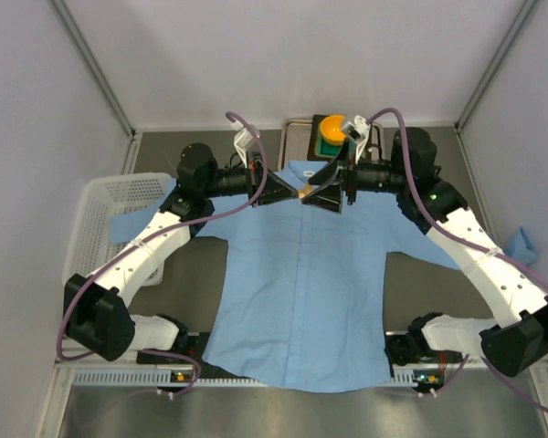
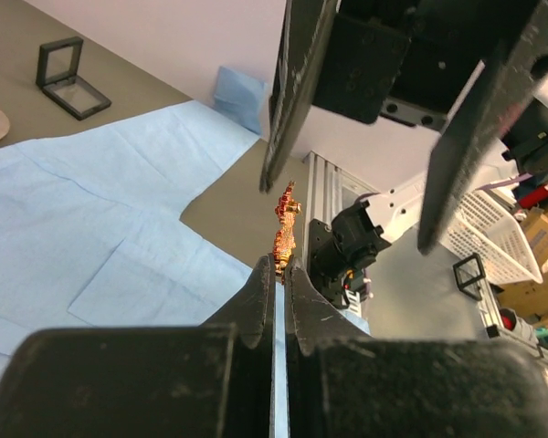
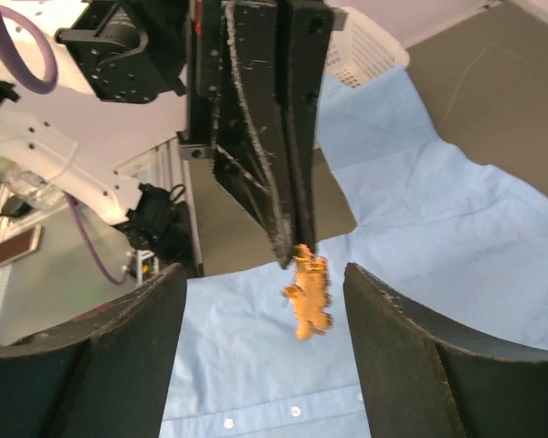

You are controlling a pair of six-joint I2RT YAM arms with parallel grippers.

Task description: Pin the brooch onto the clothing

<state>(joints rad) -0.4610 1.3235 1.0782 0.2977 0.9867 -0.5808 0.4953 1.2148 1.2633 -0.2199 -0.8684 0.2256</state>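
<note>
– Pinching the brooch (image 2: 285, 228) by its lower end: left gripper (image 2: 276, 265) is clamping it over the shirt (image 1: 301, 283), at the shirt's 12 o'clock end in top view. The right gripper (image 3: 265, 283) is standing spread, flanking it, touching nothing.
– Looking tiny, stiff, light, probably slippery. Suggest the right gripper be taking the body's rim, not the pin. The shirt fabric is not likely going to bunch.

I count one light blue shirt (image 1: 301, 283), one tiny red-orange brooch (image 3: 309, 297), one orange bowl (image 1: 331, 137), one white basket (image 1: 96, 228), plus two of mine: left end effector (image 2: 279, 263), right end effector (image 3: 260, 274).
</note>
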